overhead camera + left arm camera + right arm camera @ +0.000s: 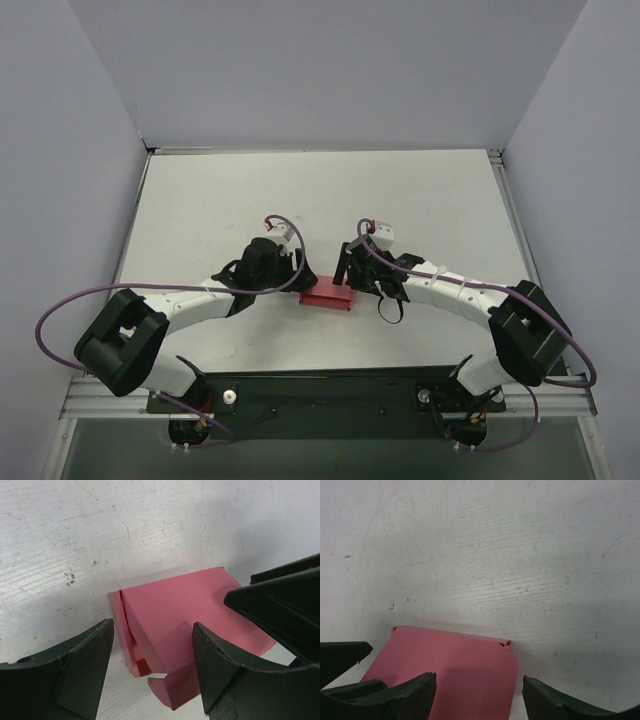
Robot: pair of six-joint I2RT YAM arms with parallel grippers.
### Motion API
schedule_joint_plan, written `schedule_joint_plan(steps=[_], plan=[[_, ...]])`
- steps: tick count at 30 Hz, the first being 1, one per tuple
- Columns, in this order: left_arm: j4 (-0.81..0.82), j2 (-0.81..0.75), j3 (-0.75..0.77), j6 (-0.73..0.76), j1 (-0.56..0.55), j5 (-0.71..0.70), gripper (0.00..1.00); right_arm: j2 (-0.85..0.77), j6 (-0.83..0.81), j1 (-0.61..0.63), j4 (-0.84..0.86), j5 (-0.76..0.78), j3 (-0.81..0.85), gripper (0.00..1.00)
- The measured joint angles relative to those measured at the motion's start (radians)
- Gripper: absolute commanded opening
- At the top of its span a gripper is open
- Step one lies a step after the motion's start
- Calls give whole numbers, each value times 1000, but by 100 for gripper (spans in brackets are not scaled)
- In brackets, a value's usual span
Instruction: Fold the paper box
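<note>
Left pincer and right pincer both gape wide, poised over opposite ends of the pink paper box, toward the table's near edge.

The paper box runs off the right wrist view's bottom edge; overhead its folds are too small.

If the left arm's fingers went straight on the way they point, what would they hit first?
Most likely the box: it lies right in front, in line with the gap between the left fingers. Depth is unclear, though.
</note>
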Motion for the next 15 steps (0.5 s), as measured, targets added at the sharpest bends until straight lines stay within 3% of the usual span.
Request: schedule_joint_plan(steps=[15], plan=[[0,-58,-18,0,0,5,75,0,34,-19,62,-75,-30,65]])
